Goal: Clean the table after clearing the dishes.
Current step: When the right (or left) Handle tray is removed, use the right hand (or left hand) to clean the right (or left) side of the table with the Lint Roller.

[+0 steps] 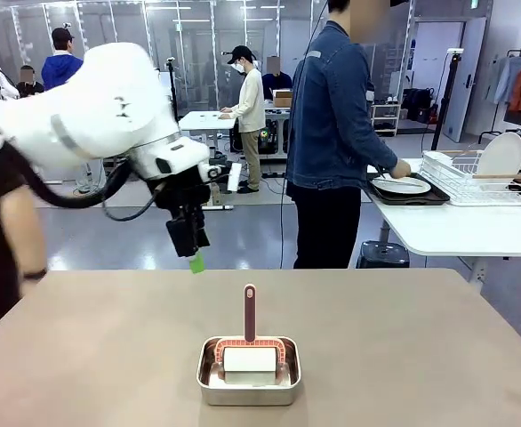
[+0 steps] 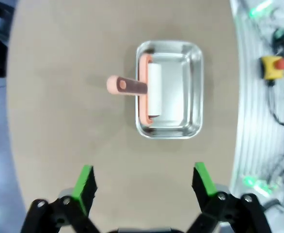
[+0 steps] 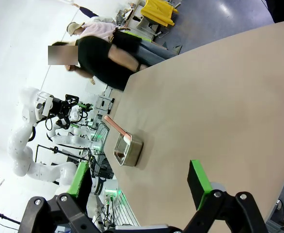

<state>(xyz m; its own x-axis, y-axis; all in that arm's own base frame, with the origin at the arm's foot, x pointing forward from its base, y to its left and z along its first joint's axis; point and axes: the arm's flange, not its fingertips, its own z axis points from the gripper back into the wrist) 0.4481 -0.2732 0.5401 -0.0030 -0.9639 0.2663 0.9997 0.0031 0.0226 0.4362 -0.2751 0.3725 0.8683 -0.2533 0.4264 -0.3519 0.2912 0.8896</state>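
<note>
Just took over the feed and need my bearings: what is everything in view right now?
table: one, taupe-brown, in front of the robot
steel pan: one, silver, on the table near its near edge
roller: one, white roll, salmon frame, dark handle, lying in the steel pan
white table: one, far right
tray: one, dark brown, on the white table
tray plate: one, white, on the tray
wire rack: one, white, right of the tray
rack plate: one, white, standing in the wire rack
person: one, denim jacket, at the white table
left gripper: black, green pads, open, above the table
right gripper: same colours, open, above the table
</note>
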